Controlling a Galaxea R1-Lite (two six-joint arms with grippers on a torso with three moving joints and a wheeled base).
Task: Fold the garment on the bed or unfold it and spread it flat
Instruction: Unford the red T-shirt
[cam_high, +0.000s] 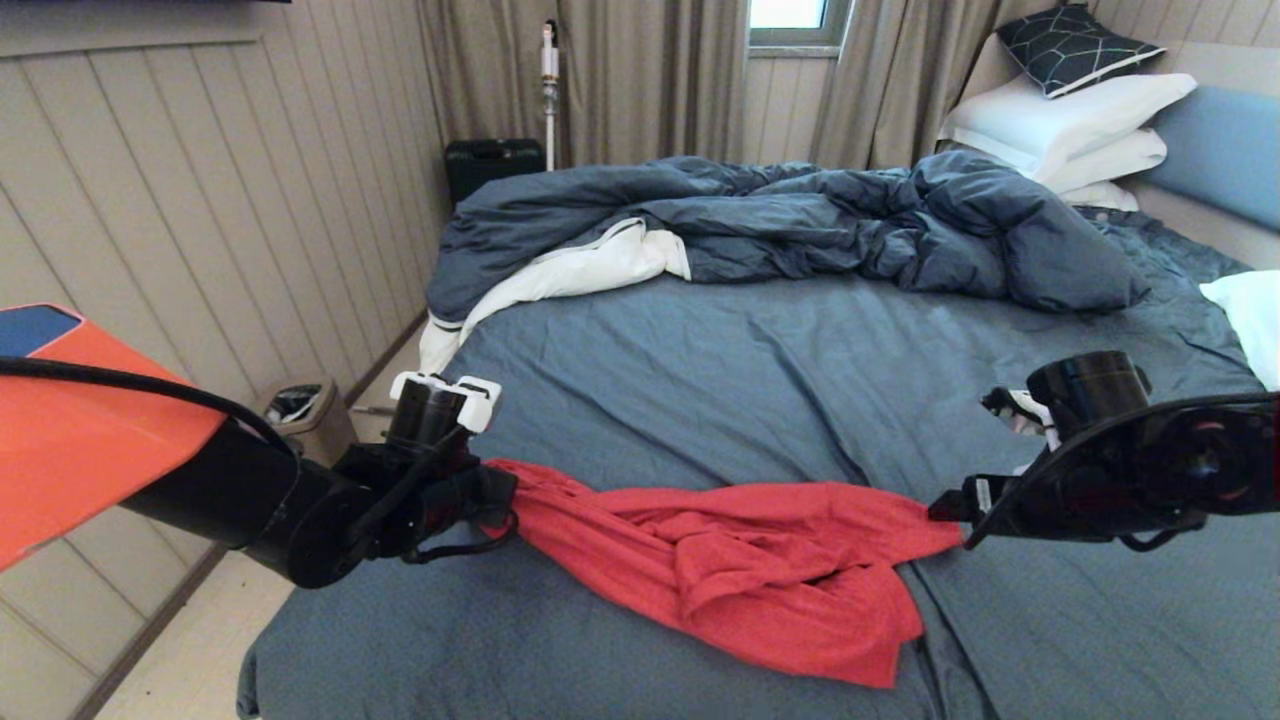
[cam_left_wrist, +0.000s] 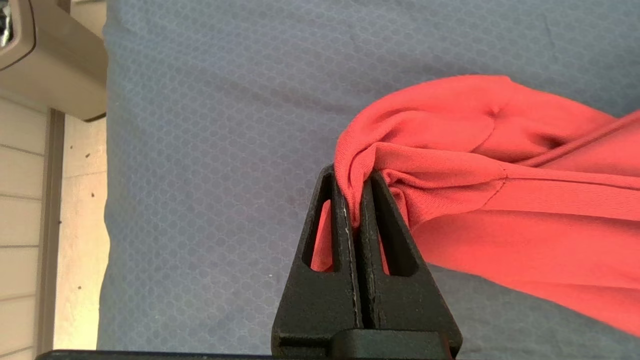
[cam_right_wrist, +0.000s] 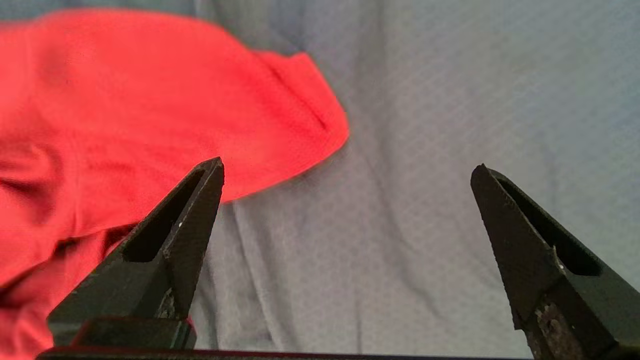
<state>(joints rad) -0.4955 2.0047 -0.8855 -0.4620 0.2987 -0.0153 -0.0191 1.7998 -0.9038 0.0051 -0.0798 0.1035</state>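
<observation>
Red garment (cam_high: 730, 560): bunched on the bed (cam_high: 760, 350).
Left gripper (cam_left_wrist: 352, 200): held low, clamped on its edge.
Right gripper (cam_right_wrist: 345, 172): spread wide beside the opposite end.

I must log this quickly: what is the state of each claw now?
Left claw: closed, holding an edge of the red garment.
Right claw: open, holding nothing, beside the garment's other end over the bed.

Soft daylight from the window (cam_high: 787, 14) — right wrist view blurred.
</observation>
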